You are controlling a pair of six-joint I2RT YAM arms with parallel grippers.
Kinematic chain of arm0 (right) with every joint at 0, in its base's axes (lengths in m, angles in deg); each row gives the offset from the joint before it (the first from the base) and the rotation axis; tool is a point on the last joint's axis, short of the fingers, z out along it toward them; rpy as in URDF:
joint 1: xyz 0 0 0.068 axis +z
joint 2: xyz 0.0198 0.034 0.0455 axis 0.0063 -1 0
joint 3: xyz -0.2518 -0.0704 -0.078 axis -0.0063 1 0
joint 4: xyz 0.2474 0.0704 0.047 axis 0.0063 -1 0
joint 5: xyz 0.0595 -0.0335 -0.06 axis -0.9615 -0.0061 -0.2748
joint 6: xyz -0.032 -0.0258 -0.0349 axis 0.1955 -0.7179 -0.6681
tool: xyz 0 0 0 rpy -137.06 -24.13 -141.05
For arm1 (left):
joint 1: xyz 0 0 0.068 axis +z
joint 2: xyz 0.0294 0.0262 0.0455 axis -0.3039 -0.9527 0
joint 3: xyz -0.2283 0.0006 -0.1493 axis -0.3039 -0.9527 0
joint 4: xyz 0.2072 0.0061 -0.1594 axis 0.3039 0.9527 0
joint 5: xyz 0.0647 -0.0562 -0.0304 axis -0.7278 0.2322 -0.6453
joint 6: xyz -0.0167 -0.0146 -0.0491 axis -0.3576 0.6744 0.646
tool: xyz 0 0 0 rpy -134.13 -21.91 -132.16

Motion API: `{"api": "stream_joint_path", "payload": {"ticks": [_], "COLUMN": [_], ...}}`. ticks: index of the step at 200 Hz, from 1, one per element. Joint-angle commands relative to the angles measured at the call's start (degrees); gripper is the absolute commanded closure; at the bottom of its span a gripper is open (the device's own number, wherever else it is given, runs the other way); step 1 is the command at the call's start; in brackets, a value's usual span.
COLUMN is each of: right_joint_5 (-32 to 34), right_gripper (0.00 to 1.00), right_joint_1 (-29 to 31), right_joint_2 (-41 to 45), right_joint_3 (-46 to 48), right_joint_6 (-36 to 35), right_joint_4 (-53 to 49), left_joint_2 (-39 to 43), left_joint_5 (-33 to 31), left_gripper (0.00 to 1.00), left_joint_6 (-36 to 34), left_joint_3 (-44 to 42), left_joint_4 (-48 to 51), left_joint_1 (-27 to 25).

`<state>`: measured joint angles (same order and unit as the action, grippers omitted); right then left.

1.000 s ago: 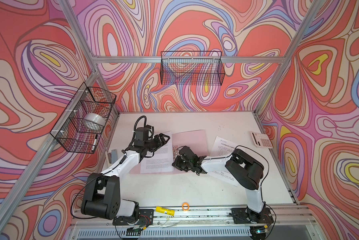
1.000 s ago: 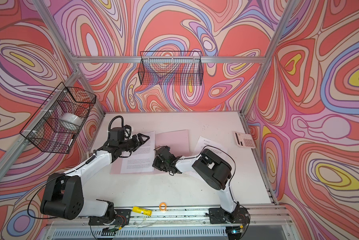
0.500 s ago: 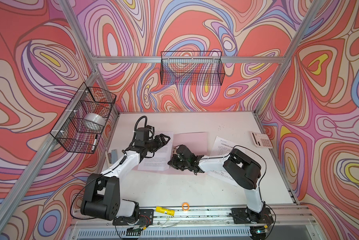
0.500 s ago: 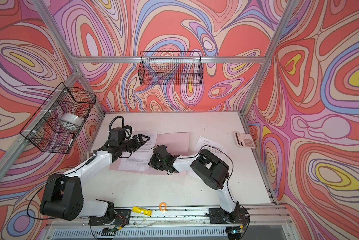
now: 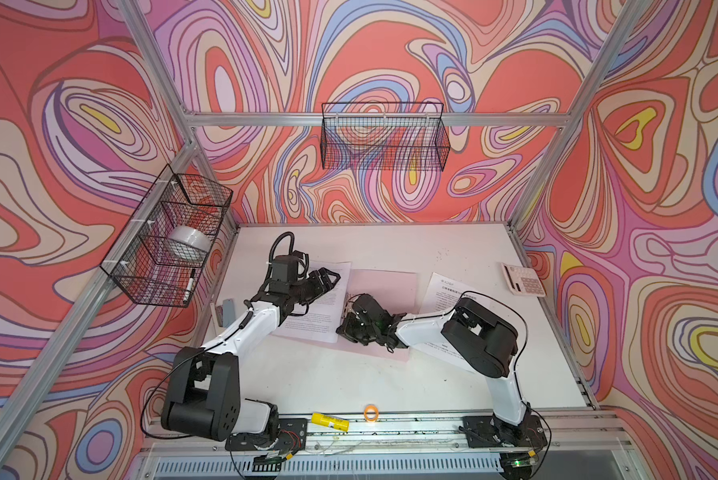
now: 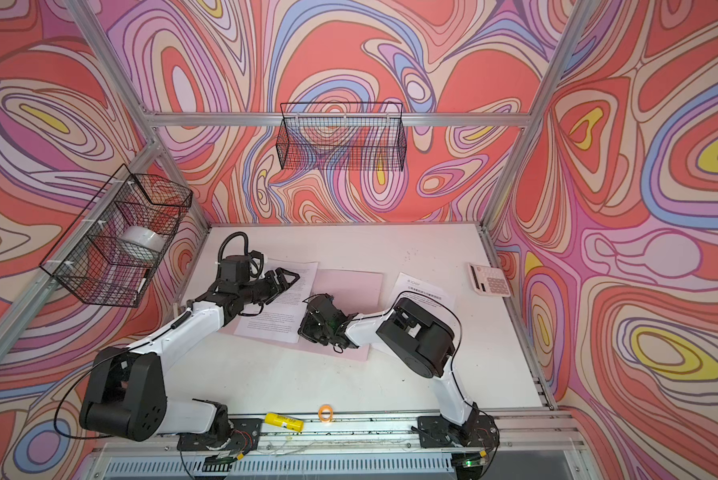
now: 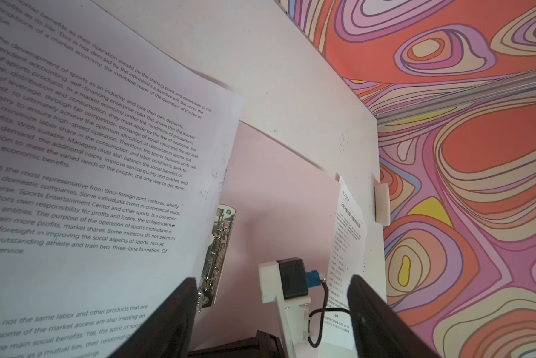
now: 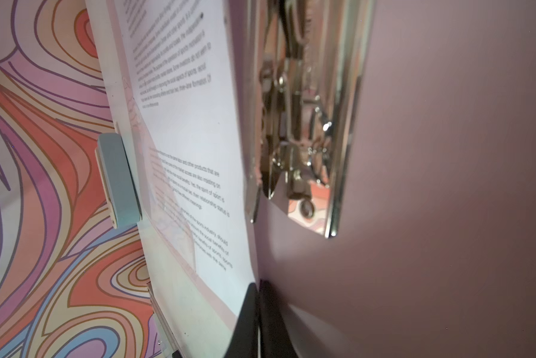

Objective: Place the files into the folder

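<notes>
The pale pink folder point(image 5: 384, 286) point(image 6: 349, 286) lies open on the table, its silver clip point(image 7: 220, 248) point(image 8: 307, 124) at the spine. One of the files, a printed white sheet point(image 5: 319, 320) point(image 7: 89, 186), rests on the folder's left half, its edge beside the clip. My left gripper point(image 5: 330, 276) point(image 7: 272, 282) hangs open over the sheet's far part, holding nothing. My right gripper point(image 5: 344, 330) point(image 8: 258, 286) is shut, its tips down where the sheet's point(image 8: 192, 139) near edge meets the folder point(image 8: 446, 186). A second sheet with a logo point(image 5: 442, 291) lies right of the folder, partly under the right arm.
A pink-and-white calculator point(image 5: 523, 279) sits at the table's right edge. A grey block point(image 5: 227, 311) lies at the left edge. A yellow tube point(image 5: 330, 420) and an orange ring point(image 5: 371, 412) lie on the front rail. Wire baskets point(image 5: 384, 139) hang on the walls.
My right gripper has slid a little to the left and nearer, along the sheet's edge at the spine. The left gripper has barely moved and stays open.
</notes>
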<state>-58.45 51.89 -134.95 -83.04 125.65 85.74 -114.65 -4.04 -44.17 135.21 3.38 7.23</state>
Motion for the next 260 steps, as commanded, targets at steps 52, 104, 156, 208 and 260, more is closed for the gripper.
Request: {"api": "stream_joint_path", "payload": {"ticks": [52, 104, 156, 208, 260], "right_joint_5": [-2.62, -6.35, -9.09, -9.34, -9.24], "right_gripper": [1.0, 1.0, 1.0, 1.0, 1.0], "right_joint_1": [-5.92, -7.28, -8.22, -8.31, -8.39], "right_joint_2": [4.87, 4.7, 2.95, 2.55, 2.9], "right_joint_3": [12.04, 13.01, 12.42, 11.87, 11.61], "right_joint_6": [1.65, 0.01, -0.16, -0.26, -0.64], "right_joint_4": [6.84, 8.44, 9.71, 9.28, 8.53], "left_joint_2": [3.24, -2.21, -9.97, -11.32, -16.7], "left_joint_5": [-16.64, -32.25, -43.09, -39.54, -22.27], "left_gripper": [0.2, 0.19, 0.19, 0.19, 0.17], "left_joint_6": [-7.55, -10.91, -14.97, -18.13, -19.63], "left_joint_3": [3.95, 11.22, 17.17, 15.08, 14.94], "left_joint_4": [11.43, 20.94, 29.49, 25.22, 19.38], "left_joint_1": [0.79, 6.08, 7.97, 11.99, 17.64]}}
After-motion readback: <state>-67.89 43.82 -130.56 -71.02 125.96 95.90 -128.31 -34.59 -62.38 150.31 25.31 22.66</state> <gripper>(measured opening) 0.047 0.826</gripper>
